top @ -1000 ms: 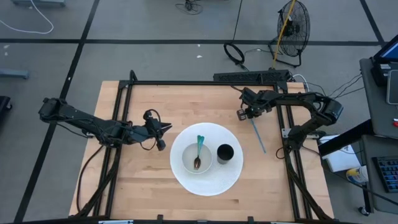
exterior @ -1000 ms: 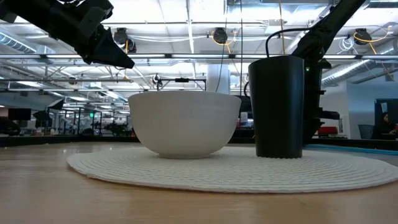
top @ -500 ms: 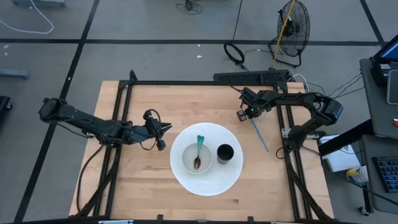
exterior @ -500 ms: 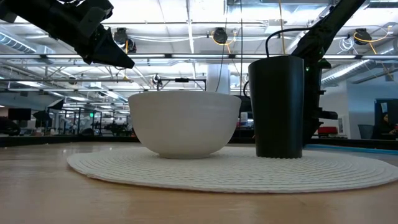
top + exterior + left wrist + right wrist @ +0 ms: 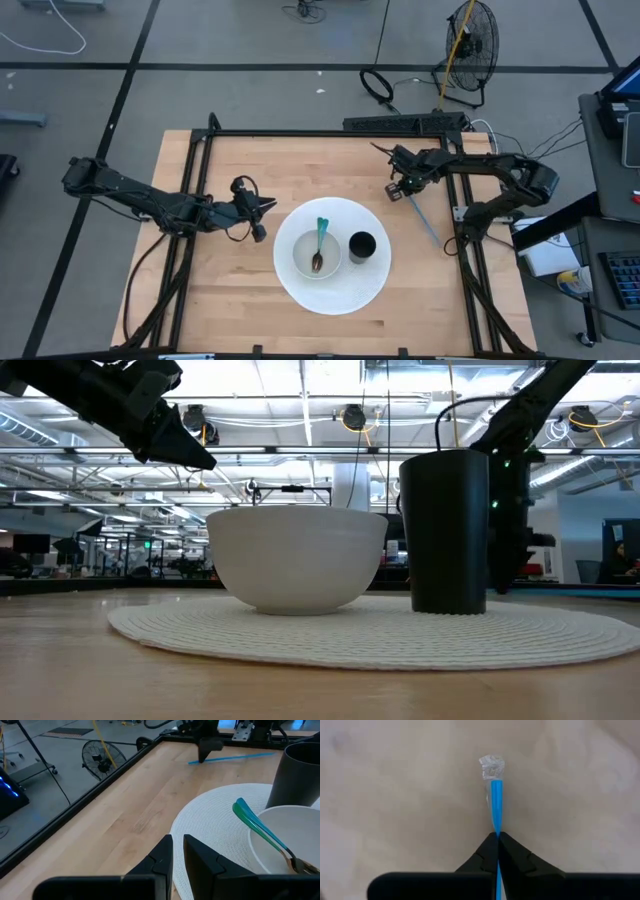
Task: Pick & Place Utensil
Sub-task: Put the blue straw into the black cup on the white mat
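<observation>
A blue-handled utensil (image 5: 422, 218) with a clear head (image 5: 491, 767) lies slantwise on the right of the wooden table. My right gripper (image 5: 400, 190) is shut on it. On the round white placemat (image 5: 335, 295) stand a white bowl (image 5: 298, 262) and a black cup (image 5: 362, 246). A teal-handled spoon (image 5: 319, 243) rests in the bowl, its handle leaning on the far rim. My left gripper (image 5: 178, 851) waits above the table, left of the placemat. Only a narrow gap shows between its fingers, with nothing in it. My right gripper pinches the blue handle (image 5: 496, 820) between its two fingers, a short way behind the clear head. The fingers come from above, pointing steeply down, across the handle. The long free part of the handle (image 5: 235, 757) runs off toward the table's near right. I cannot tell whether it is clear of the wood.
Black frame rails (image 5: 300, 133) run along the table's far edge and down both sides. A floor fan (image 5: 470, 40) and cables lie beyond the far edge. Bare wood (image 5: 220, 290) shows at the near left and between the placemat and the far rail.
The blue utensil has turned about in my right gripper's place. Its free near end has swung a little toward the table's right edge, while the end at the gripper has stayed almost where it was.
</observation>
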{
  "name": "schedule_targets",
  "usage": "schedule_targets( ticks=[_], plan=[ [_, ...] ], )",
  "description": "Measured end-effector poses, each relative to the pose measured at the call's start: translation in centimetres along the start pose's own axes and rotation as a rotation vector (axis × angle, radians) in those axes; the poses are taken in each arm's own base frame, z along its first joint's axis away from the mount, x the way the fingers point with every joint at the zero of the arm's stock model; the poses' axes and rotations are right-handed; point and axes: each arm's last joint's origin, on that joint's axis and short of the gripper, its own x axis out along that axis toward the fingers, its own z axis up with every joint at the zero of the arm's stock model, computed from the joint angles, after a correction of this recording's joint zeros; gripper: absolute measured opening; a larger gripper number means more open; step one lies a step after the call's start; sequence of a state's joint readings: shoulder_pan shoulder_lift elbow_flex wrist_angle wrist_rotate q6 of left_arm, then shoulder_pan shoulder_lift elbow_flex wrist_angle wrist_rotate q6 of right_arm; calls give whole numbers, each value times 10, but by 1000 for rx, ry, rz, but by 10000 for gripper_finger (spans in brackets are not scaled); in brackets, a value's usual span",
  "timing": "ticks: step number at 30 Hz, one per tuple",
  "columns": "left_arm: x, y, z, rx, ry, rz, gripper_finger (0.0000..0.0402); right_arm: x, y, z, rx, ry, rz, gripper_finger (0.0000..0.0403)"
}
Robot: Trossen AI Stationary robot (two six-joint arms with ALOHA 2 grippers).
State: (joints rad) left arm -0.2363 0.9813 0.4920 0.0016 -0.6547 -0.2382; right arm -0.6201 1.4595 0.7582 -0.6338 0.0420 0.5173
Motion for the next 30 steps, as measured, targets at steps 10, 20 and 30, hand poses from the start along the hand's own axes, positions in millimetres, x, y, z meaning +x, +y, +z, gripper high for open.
schedule_targets(
  ticks=[10, 20, 30],
  plan=[
    [0, 0, 0, -2, -2, 2, 51, -50, 6, -13, -90, -201, 125, 0],
    [0, 0, 1, -5, -4, 1, 51, -99, 12, -32, -237, -467, 299, 0],
    [0, 0, 3, -25, -24, -3, 51, -130, 25, -44, -401, -698, 458, 0]
  ],
)
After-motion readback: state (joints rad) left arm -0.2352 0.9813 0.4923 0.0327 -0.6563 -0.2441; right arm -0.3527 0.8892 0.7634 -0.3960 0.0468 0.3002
